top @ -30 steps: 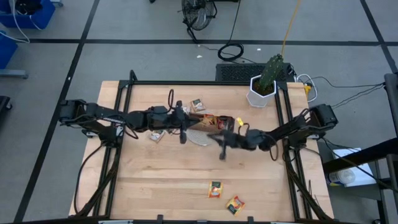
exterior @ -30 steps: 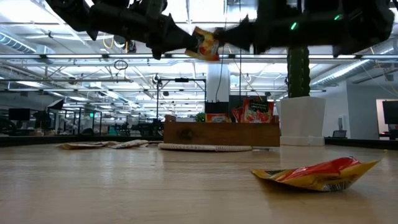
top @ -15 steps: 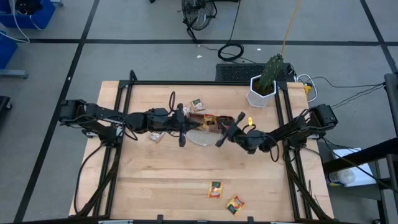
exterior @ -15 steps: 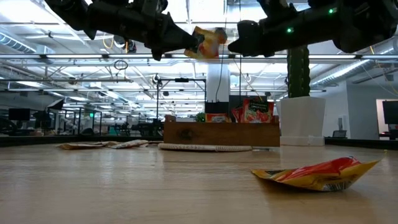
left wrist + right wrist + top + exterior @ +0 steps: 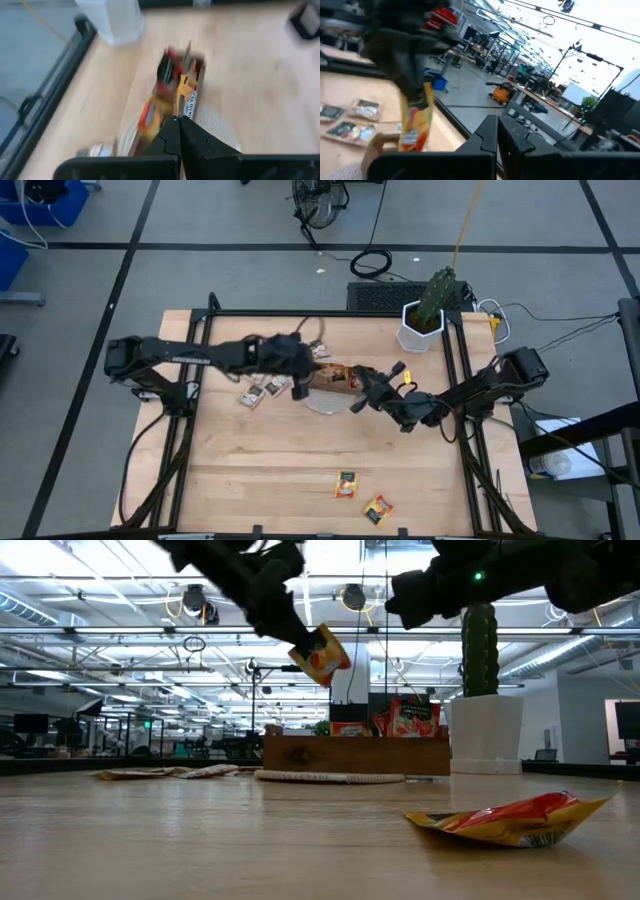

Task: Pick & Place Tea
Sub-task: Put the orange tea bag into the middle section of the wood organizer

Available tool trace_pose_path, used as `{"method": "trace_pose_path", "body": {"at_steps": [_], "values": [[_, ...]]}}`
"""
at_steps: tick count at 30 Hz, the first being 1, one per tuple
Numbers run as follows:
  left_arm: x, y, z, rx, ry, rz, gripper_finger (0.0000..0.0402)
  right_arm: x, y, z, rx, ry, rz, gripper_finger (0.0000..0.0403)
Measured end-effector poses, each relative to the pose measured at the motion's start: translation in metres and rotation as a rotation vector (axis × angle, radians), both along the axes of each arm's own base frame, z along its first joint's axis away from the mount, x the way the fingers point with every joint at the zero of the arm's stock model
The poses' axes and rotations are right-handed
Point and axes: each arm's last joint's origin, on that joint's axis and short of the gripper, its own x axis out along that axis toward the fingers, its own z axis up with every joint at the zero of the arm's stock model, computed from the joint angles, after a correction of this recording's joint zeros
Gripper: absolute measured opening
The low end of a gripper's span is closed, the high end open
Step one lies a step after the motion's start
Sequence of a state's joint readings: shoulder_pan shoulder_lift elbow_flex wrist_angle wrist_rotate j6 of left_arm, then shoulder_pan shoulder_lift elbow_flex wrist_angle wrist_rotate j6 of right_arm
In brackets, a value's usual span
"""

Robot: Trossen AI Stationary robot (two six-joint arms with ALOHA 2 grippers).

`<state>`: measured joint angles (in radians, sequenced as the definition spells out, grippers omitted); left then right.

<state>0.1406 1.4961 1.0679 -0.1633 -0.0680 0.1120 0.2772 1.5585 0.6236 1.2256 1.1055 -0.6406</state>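
Observation:
My left gripper (image 5: 292,637) is shut on an orange-yellow tea sachet (image 5: 321,654), in the air above the brown wooden tray (image 5: 355,754). The left wrist view shows the same sachet (image 5: 186,97) beyond the shut fingers. The tray (image 5: 336,376) holds red and orange sachets standing upright and rests on a round white mat (image 5: 322,401). My right gripper (image 5: 393,590) is shut and empty, raised to the right of the sachet. The right wrist view also shows the sachet (image 5: 415,122), hanging from the left gripper. My left gripper pinches the sachet's upper edge (image 5: 303,645) between its two fingertips. The fingers slant down from the table's left side. The sachet hangs tilted below them, clear of the tray and table.
Two sachets (image 5: 346,484) (image 5: 377,509) lie near the front edge; one sachet (image 5: 510,820) is close in the low view. More sachets (image 5: 258,391) lie left of the tray, one sachet (image 5: 318,348) behind it. A white pot with a cactus (image 5: 421,327) stands at the back right.
My left gripper has sunk a little and tipped downward; the sachet, held nearly level before, now hangs lower toward the tray. My right gripper, close to the sachet a second ago, has rolled about its wrist and drawn away toward the table's right.

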Motion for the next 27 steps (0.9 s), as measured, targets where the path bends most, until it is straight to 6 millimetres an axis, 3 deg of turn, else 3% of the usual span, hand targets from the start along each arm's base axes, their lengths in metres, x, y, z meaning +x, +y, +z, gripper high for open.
{"method": "trace_pose_path", "body": {"at_steps": [4,9,13,17,27], "values": [[0.028,0.013,0.015,0.077,0.14,-0.053,0.0,-0.011,0.003,0.007,-0.019,0.022,-0.043,0.0],[0.064,0.027,-0.013,0.119,0.403,-0.095,0.0,-0.034,0.007,0.01,-0.001,0.003,-0.033,0.0],[0.088,0.029,-0.034,0.166,0.491,-0.116,0.0,-0.052,0.008,0.006,0.029,-0.026,-0.002,0.0],[0.101,0.029,-0.052,0.197,0.523,-0.14,0.0,-0.065,0.006,-0.002,0.055,-0.046,0.018,0.0],[0.106,0.028,-0.05,0.187,0.483,-0.145,0.0,-0.074,0.001,-0.008,0.055,-0.041,0.017,0.0]]}}
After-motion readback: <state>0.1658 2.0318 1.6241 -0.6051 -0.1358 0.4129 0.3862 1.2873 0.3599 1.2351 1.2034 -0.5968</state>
